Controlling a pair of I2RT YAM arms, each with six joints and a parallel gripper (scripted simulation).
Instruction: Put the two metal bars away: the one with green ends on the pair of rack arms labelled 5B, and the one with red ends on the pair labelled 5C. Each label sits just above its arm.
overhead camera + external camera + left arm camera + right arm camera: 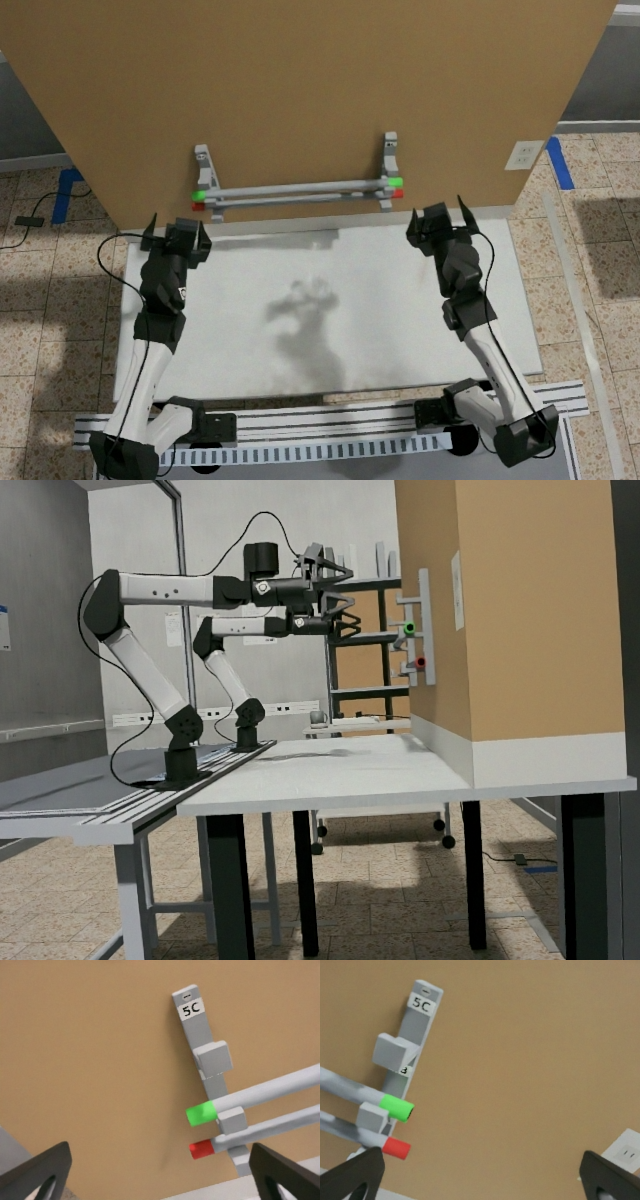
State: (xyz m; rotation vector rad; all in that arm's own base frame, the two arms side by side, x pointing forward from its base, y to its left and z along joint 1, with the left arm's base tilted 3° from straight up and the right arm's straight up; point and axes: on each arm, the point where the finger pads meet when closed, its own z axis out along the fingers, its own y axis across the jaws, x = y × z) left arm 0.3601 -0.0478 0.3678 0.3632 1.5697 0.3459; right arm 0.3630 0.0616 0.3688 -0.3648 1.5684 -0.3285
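The green-ended bar [294,189] [275,1092] [350,1089] [409,628] rests across the middle pair of rack arms; a partly hidden label above the right one ends in a B-like mark. The red-ended bar [299,200] [270,1131] [350,1131] [420,661] lies on the lowest pair. The top arms [214,1060] [390,1052], under the 5C labels [191,1009] [421,1004], hold nothing. My left gripper [177,219] [360,624] [160,1151] is open and empty, before the wall near the bars' left ends. My right gripper [436,204] [353,588] [482,1159] is open and empty, out to the right of their right ends.
The brown wall panel [310,77] [542,609] stands behind the rack, at the back of the white table [387,310] [336,774]. A wall outlet [524,155] [626,1154] is right of the rack. Both grippers are raised above the table.
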